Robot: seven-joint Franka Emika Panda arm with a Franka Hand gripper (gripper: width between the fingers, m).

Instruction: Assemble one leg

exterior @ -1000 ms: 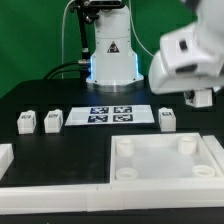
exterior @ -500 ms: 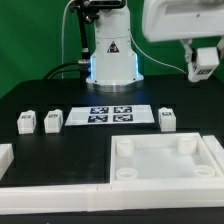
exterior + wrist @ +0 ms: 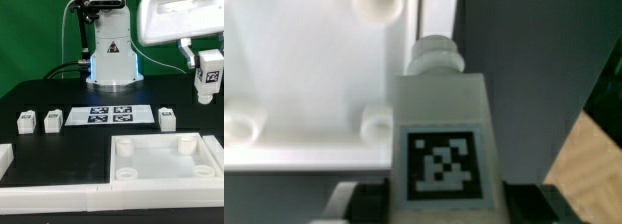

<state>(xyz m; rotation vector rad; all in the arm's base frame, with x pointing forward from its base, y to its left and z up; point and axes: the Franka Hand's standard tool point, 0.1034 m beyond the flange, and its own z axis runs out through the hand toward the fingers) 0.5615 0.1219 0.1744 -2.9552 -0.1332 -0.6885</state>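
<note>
The leg hangs in the air at the exterior view's right, above the table and well clear of it, clamped between the two fingers of the gripper. Its black-and-white tag faces the camera. In the wrist view the same leg fills the middle, with a round peg on its far end, and the gripper is closed on its sides.

The table is black, and a green backdrop stands behind it. The arm's base glows blue at the back.

Half a second ago the held leg sat lower and was turned partly away; now it is higher and the tag shows squarely. Everything on the table lies as before.

There are four legs in all – one held and three more legs lying on the table. There is one white tray with four round sockets, and one marker board lying between the legs.
</note>
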